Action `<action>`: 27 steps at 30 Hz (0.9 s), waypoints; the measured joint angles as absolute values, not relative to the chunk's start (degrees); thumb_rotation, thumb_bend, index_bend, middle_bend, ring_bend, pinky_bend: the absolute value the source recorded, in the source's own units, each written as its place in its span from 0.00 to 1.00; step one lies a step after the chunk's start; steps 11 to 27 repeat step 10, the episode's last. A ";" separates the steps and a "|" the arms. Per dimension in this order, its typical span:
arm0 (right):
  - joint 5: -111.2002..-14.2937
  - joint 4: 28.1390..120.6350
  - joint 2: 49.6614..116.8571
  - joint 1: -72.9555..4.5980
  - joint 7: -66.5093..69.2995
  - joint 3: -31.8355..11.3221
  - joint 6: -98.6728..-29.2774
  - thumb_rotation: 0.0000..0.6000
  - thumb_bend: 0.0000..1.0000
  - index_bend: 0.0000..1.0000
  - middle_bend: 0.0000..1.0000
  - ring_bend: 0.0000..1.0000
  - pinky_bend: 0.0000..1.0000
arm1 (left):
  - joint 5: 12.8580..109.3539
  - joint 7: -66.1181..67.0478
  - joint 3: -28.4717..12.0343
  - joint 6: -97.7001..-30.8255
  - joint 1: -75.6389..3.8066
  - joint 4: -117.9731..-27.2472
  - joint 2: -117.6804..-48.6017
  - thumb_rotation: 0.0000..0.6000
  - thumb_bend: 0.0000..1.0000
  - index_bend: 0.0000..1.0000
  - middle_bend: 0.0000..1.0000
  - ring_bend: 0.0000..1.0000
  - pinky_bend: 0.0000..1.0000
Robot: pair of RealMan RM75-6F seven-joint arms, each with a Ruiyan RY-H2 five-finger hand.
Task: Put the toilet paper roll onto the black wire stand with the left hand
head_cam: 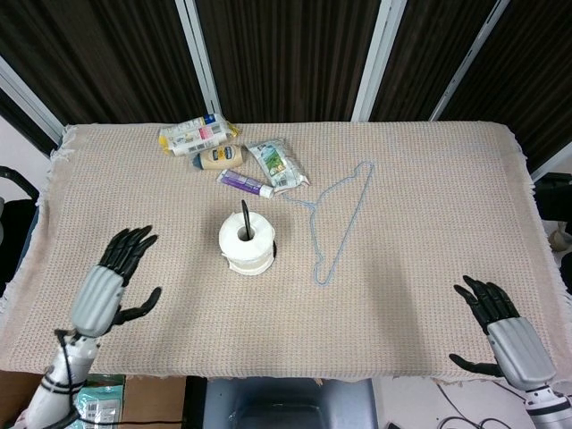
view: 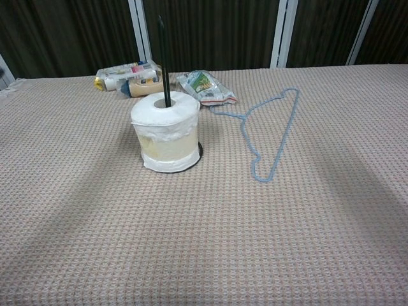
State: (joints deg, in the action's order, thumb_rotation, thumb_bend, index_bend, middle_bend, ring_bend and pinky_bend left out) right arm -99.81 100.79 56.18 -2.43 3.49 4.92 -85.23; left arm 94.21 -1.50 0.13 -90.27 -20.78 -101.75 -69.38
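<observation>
The white toilet paper roll (head_cam: 246,243) (view: 167,133) sits upright on the table, threaded over the black wire stand (head_cam: 244,214) (view: 162,58), whose rod pokes up through its core. A sliver of the stand's base ring shows at the roll's right foot. My left hand (head_cam: 113,281) hovers near the front left of the table, well away from the roll, fingers spread and holding nothing. Over the table's front right corner, my right hand (head_cam: 502,332) is open and empty too. Neither hand appears in the chest view.
A light blue wire hanger (head_cam: 338,221) (view: 274,131) lies right of the roll. Behind it sit a purple tube (head_cam: 244,183), a green-white packet (head_cam: 277,164) (view: 204,87), a beige bottle (head_cam: 217,157) and a yellow-white packet (head_cam: 194,136). A woven beige cloth (head_cam: 420,179) covers the table.
</observation>
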 measured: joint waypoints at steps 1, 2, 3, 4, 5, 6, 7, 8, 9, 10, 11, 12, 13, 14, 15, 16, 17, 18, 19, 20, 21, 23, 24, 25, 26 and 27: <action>-99.72 100.87 56.45 -2.60 2.89 4.92 -84.75 1.00 0.18 0.00 0.00 0.00 0.00 | 94.63 -1.79 1.00 -91.49 -19.48 -99.64 -69.35 1.00 0.41 0.00 0.01 0.00 0.03; -99.67 100.92 56.67 -2.71 2.37 4.91 -84.41 1.00 0.18 0.00 0.00 0.00 0.00 | 94.88 -1.94 1.74 -92.58 -18.24 -97.34 -69.49 1.00 0.40 0.00 0.01 0.00 0.03; -99.62 100.96 56.91 -2.83 1.80 4.91 -84.07 1.00 0.18 0.00 0.00 0.00 0.00 | 95.01 -1.83 2.57 -94.07 -16.44 -94.01 -69.96 1.00 0.40 0.00 0.01 0.00 0.03; -99.44 101.02 57.24 -2.97 1.04 4.88 -83.60 1.00 0.18 0.00 0.00 0.00 0.00 | 94.98 -1.44 3.04 -95.28 -14.87 -91.35 -70.55 1.00 0.39 0.00 0.01 0.00 0.02; -99.21 101.06 57.52 -3.09 0.45 4.81 -83.26 1.00 0.18 0.00 0.00 0.00 0.00 | 94.88 -0.64 3.39 -96.44 -13.24 -88.63 -71.28 1.00 0.38 0.00 0.00 0.00 0.01; -98.92 101.08 57.83 -3.21 -0.16 4.73 -82.87 1.00 0.18 0.00 0.00 0.00 0.00 | 94.83 1.17 3.82 -97.64 -11.25 -85.18 -72.23 1.00 0.37 0.00 0.00 0.00 0.01; -98.48 101.15 58.20 -3.37 -0.90 4.65 -82.23 1.00 0.18 0.00 0.00 0.00 0.00 | 94.89 2.98 4.10 -98.28 -10.08 -82.92 -72.75 1.00 0.37 0.00 0.00 0.00 0.00; -98.16 101.23 58.48 -3.49 -1.43 4.61 -81.76 1.00 0.18 0.00 0.00 0.00 0.00 | 95.05 5.00 4.32 -98.84 -9.26 -81.10 -73.11 1.00 0.37 0.00 0.00 0.00 0.00; -97.97 101.30 58.71 -3.58 -1.95 4.59 -81.44 1.00 0.18 0.00 0.00 0.00 0.00 | 95.38 7.76 4.60 -99.50 -8.51 -79.48 -73.48 1.00 0.37 0.00 0.00 0.00 0.00; -97.86 101.38 58.98 -3.66 -2.60 4.59 -81.20 1.00 0.18 0.00 0.00 0.00 0.00 | 95.66 9.69 4.81 -99.95 -8.07 -78.85 -73.70 1.00 0.37 0.00 0.00 0.00 0.00; -97.86 101.38 58.98 -3.66 -2.60 4.59 -81.20 1.00 0.18 0.00 0.00 0.00 0.00 | 95.66 9.69 4.81 -99.95 -8.07 -78.85 -73.70 1.00 0.37 0.00 0.00 0.00 0.00; -97.86 101.38 58.98 -3.66 -2.60 4.59 -81.20 1.00 0.18 0.00 0.00 0.00 0.00 | 95.66 9.69 4.81 -99.95 -8.07 -78.85 -73.70 1.00 0.37 0.00 0.00 0.00 0.00; -97.86 101.38 58.98 -3.66 -2.60 4.59 -81.20 1.00 0.18 0.00 0.00 0.00 0.00 | 95.66 9.69 4.81 -99.95 -8.07 -78.85 -73.70 1.00 0.37 0.00 0.00 0.00 0.00; -97.86 101.38 58.98 -3.66 -2.60 4.59 -81.20 1.00 0.18 0.00 0.00 0.00 0.00 | 95.66 9.69 4.81 -99.95 -8.07 -78.85 -73.70 1.00 0.37 0.00 0.00 0.00 0.00; -97.86 101.38 58.98 -3.66 -2.60 4.59 -81.20 1.00 0.18 0.00 0.00 0.00 0.00 | 95.66 9.69 4.81 -99.95 -8.07 -78.85 -73.70 1.00 0.37 0.00 0.00 0.00 0.00; -97.86 101.38 58.98 -3.66 -2.60 4.59 -81.20 1.00 0.18 0.00 0.00 0.00 0.00 | 95.66 9.69 4.81 -99.95 -8.07 -78.85 -73.70 1.00 0.37 0.00 0.00 0.00 0.00; -97.86 101.38 58.98 -3.66 -2.60 4.59 -81.20 1.00 0.18 0.00 0.00 0.00 0.00 | 95.66 9.69 4.81 -99.95 -8.07 -78.85 -73.70 1.00 0.37 0.00 0.00 0.00 0.00; -97.86 101.38 58.98 -3.66 -2.60 4.59 -81.20 1.00 0.18 0.00 0.00 0.00 0.00 | 95.66 9.69 4.81 -99.95 -8.07 -78.85 -73.70 1.00 0.37 0.00 0.00 0.00 0.00; -97.86 101.38 58.98 -3.66 -2.60 4.59 -81.20 1.00 0.18 0.00 0.00 0.00 0.00 | 95.66 9.69 4.81 -99.95 -8.07 -78.85 -73.70 1.00 0.37 0.00 0.00 0.00 0.00; -97.86 101.38 58.98 -3.66 -2.60 4.59 -81.20 1.00 0.18 0.00 0.00 0.00 0.00 | 95.66 9.69 4.81 -99.95 -8.07 -78.85 -73.70 1.00 0.37 0.00 0.00 0.00 0.00; -97.86 101.38 58.98 -3.66 -2.60 4.59 -81.20 1.00 0.18 0.00 0.00 0.00 0.00 | 95.66 9.69 4.81 -99.95 -8.07 -78.85 -73.70 1.00 0.37 0.00 0.00 0.00 0.00; -97.86 101.38 58.98 -3.66 -2.60 4.59 -81.20 1.00 0.18 0.00 0.00 0.00 0.00 | 95.66 9.69 4.81 -99.95 -8.07 -78.85 -73.70 1.00 0.37 0.00 0.00 0.00 0.00; -97.86 101.38 58.98 -3.66 -2.60 4.59 -81.20 1.00 0.18 0.00 0.00 0.00 0.00 | 95.66 9.69 4.81 -99.95 -8.07 -78.85 -73.70 1.00 0.37 0.00 0.00 0.00 0.00; -97.86 101.38 58.98 -3.66 -2.60 4.59 -81.20 1.00 0.18 0.00 0.00 0.00 0.00 | 95.66 9.69 4.81 -99.95 -8.07 -78.85 -73.70 1.00 0.37 0.00 0.00 0.00 0.00; -97.86 101.38 58.98 -3.66 -2.60 4.59 -81.20 1.00 0.18 0.00 0.00 0.00 0.00 | 95.66 9.69 4.81 -99.95 -8.07 -78.85 -73.70 1.00 0.37 0.00 0.00 0.00 0.00; -97.86 101.38 58.98 -3.66 -2.60 4.59 -81.20 1.00 0.18 0.00 0.00 0.00 0.00 | 95.66 9.69 4.81 -99.95 -8.07 -78.85 -73.70 1.00 0.37 0.00 0.00 0.00 0.00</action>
